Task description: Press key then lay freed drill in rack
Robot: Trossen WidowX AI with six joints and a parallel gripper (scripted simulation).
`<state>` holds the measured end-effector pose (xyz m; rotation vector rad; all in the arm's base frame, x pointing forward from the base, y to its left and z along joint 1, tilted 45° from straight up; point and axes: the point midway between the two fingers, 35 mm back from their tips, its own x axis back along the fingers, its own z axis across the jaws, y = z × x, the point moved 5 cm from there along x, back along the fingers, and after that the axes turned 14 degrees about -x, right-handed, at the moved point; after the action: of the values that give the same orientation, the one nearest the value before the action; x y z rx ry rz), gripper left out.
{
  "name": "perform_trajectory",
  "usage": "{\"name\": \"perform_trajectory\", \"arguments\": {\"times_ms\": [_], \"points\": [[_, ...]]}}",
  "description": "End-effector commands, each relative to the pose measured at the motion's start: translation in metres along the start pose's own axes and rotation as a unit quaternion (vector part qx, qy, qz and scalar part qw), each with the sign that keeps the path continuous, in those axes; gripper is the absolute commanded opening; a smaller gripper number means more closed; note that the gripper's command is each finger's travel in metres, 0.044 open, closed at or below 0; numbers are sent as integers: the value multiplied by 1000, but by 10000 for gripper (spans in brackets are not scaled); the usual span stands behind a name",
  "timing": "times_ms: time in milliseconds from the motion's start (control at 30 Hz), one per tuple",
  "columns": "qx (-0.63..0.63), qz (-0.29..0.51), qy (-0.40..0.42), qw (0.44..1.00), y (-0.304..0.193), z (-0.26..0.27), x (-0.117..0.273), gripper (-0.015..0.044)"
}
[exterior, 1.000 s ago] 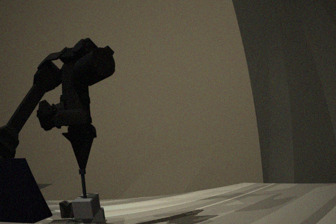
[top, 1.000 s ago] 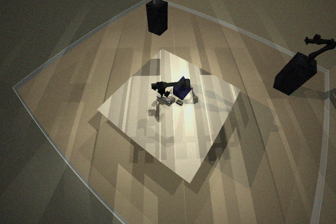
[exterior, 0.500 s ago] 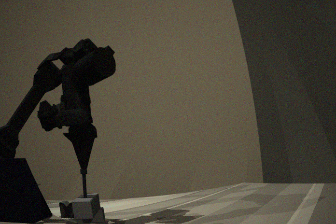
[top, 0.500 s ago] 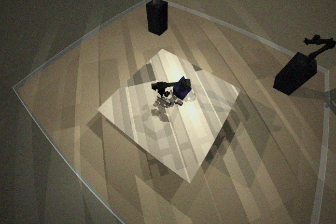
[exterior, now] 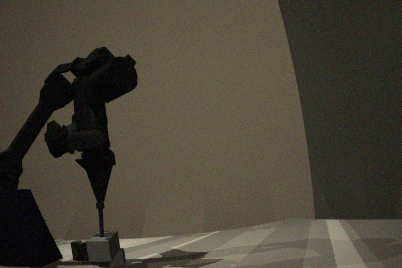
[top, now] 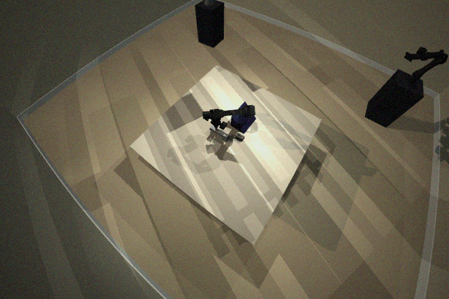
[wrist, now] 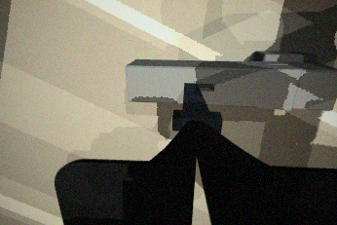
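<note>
A thin dark blue upright rod with a square head (exterior: 100, 205) (wrist: 181, 120), which looks like the key, stands in a long grey block (exterior: 97, 248) (wrist: 156, 82). My gripper (exterior: 100, 201) (wrist: 195, 128) is shut and empty. It points straight down, its tips at the top of the rod's head, touching it or nearly so. In the top view the arm partly hides the block. I cannot tell the drill or the rack apart for certain.
A small grey and dark piece (top: 239, 136) lies right of the block in the top view. My arm's dark blue base (top: 243, 123) is close by. Two other arms stand on black pedestals (top: 209, 23) (top: 391, 100) off the table. Strong shadows cross the table (top: 247, 227).
</note>
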<state>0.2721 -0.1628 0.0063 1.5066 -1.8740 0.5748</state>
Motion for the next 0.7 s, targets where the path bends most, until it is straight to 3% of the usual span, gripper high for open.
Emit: {"name": "perform_trajectory", "arguments": {"times_ms": [0,667], "points": [[-5,-18,-4,1000,6,2,-14,0],[-5,-18,-4,1000,7,2,-20,0]]}}
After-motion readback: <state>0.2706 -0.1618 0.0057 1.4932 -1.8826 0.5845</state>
